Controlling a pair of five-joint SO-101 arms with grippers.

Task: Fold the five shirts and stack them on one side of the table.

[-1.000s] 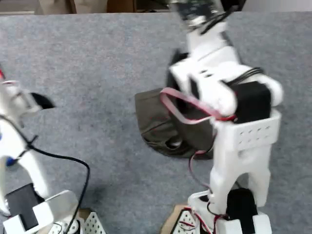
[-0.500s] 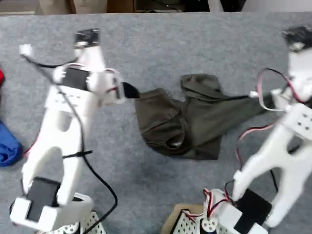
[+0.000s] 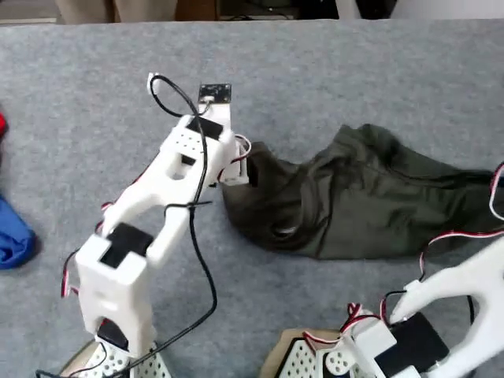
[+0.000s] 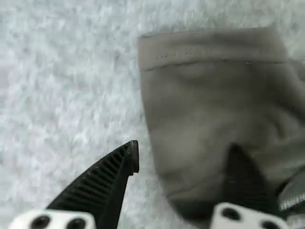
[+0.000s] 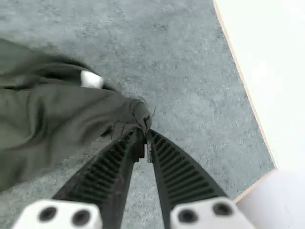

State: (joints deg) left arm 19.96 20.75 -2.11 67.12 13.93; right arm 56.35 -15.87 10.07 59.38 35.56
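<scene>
An olive-green shirt (image 3: 362, 197) lies rumpled and stretched across the grey table, running off toward the right edge. My left gripper (image 3: 236, 169) is at the shirt's left end. In the left wrist view the left gripper (image 4: 183, 148) is open and straddles the hemmed edge of the shirt (image 4: 209, 95), one finger over the carpet and the other over the cloth. My right gripper (image 5: 144, 136) is shut on a bunched corner of the shirt (image 5: 62, 114), close to the table's right edge (image 5: 243, 81).
A blue garment (image 3: 12, 240) and a bit of red cloth (image 3: 1, 124) lie at the far left edge. The right arm's base and red wires (image 3: 409, 315) stand at the front right. Grey carpet lies bare behind the shirt.
The right arm has swung off to the right, pulling the shirt out long. The left arm has come in from the far left to the shirt's left end.
</scene>
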